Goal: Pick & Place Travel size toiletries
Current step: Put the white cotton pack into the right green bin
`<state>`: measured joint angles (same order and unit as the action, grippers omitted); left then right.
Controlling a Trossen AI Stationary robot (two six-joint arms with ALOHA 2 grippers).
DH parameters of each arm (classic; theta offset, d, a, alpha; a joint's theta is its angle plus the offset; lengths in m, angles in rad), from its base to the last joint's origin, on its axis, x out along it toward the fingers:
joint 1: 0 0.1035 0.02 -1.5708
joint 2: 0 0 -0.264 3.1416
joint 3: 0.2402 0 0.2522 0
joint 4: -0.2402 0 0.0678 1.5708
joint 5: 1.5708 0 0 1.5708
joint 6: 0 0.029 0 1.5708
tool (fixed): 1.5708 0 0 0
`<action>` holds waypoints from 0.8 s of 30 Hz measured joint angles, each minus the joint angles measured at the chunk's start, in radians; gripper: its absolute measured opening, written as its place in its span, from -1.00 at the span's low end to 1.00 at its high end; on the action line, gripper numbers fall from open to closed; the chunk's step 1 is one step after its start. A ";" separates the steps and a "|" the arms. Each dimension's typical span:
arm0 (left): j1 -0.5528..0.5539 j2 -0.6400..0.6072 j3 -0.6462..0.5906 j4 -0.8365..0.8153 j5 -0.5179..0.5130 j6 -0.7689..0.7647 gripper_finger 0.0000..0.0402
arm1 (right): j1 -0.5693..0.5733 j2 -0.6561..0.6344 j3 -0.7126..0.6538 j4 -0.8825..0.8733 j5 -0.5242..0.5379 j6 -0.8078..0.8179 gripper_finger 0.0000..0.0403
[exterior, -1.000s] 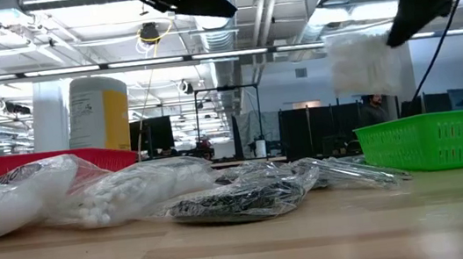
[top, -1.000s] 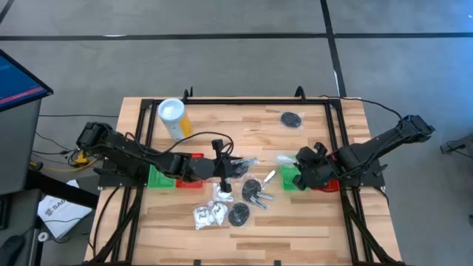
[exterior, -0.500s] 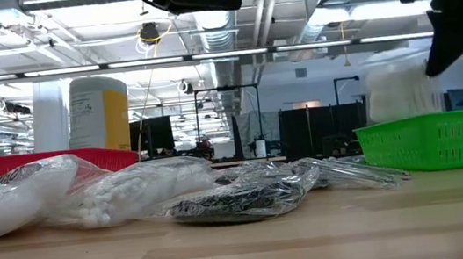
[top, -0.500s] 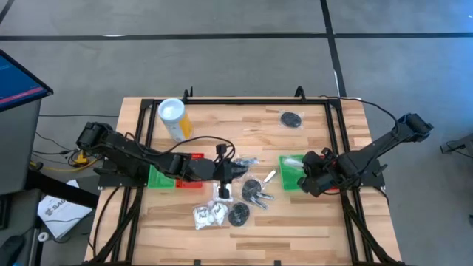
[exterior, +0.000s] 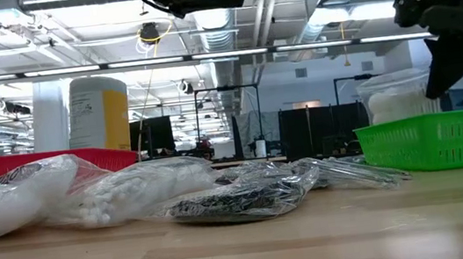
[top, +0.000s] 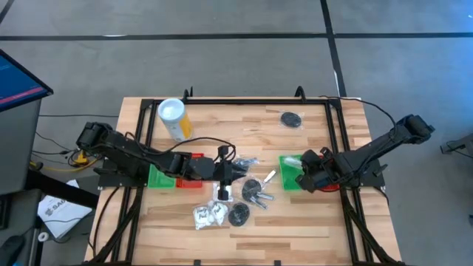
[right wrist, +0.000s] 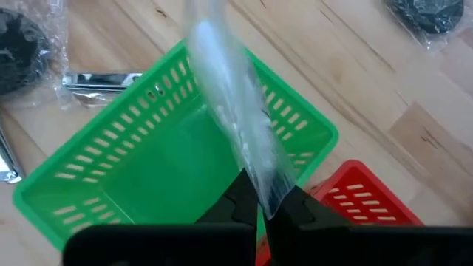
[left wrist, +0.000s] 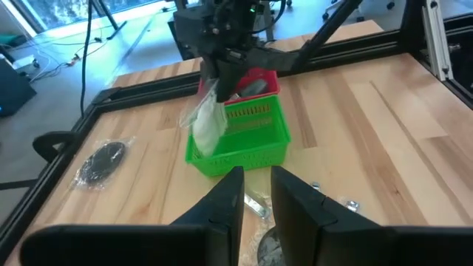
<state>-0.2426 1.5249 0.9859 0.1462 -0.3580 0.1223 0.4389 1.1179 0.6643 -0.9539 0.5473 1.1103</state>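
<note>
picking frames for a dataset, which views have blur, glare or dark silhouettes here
Low view: the right gripper is a dark silhouette against bright ceiling lights, and the near clear bags look soft. Right wrist view: the clear bag it pinches over the green tray is streaked and glary. High view: evenly lit, no strong glare. Left wrist view: that arm's own fingers are dark and soft.

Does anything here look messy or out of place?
One black disc in its clear bag lies alone near the table's far edge, apart from the pile of bagged toiletries mid-table. The yellow cylinder stands upright. Otherwise nothing odd: the right end effector holds a clear bag over the green tray.
</note>
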 joint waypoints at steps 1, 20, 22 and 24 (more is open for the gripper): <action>0.001 0.000 0.000 0.000 0.000 -0.001 -0.69 | -0.005 0.000 0.000 0.000 0.000 -0.007 -0.97; 0.002 0.000 0.000 -0.001 0.000 0.000 -0.69 | -0.056 0.000 0.000 -0.006 0.029 -0.057 -0.75; 0.002 0.000 0.000 -0.001 0.000 0.000 -0.69 | -0.056 0.000 0.002 -0.015 0.029 -0.064 -0.70; 0.002 0.000 0.000 -0.001 0.000 0.000 -0.69 | -0.056 0.000 0.016 -0.029 0.029 -0.071 -0.65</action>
<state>-0.2405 1.5247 0.9859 0.1448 -0.3580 0.1219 0.3828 1.1179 0.6800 -0.9826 0.5767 1.0393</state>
